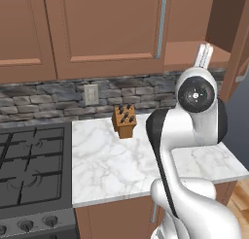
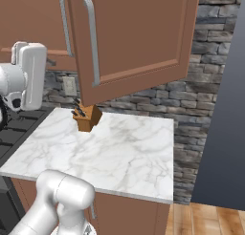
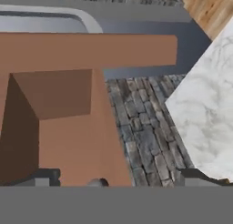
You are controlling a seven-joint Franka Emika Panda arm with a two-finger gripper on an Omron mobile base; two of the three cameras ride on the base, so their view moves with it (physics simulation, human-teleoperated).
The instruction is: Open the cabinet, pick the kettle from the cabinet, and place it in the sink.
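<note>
**Cabinet door swung wide over the marble counter, gripper spread up by the opening**

Reddish-brown wood fronts run along the top of the kitchen wall, above a band of rough grey stone backsplash (image 1: 44,99). Largest of all is the cabinet (image 2: 134,38), whose right-hand door stands swung out toward the room; in the right base view that open door hangs over the back of the counter, its long silver bar handle (image 2: 92,40) upright near its left edge. In the left base view the opened compartment (image 1: 224,24) shows as a dark recess at the upper right, and a closed door with its own vertical bar handle (image 1: 161,24) sits just left of it.

Below lies the white marble counter (image 1: 112,160), with a black gas stove (image 1: 29,165) butting against its left side. The robot's white arm (image 1: 194,131) rises in front of the counter's right part and covers much of it in the left base view.

A wooden knife block (image 1: 124,120) with dark handles stands toward the back of the counter, near the stone wall. On that wall, left of the block, is a pale wall outlet (image 1: 91,94).

The gripper (image 1: 204,56) is raised beside the cabinet opening, its two fingers spread wide and holding nothing. From the hand view, the brown cabinet interior fills the left side, and a small grey rounded shape (image 3: 97,182) peeks up at the bottom edge between the fingertips; too little of it shows to say whether it is the kettle
</note>
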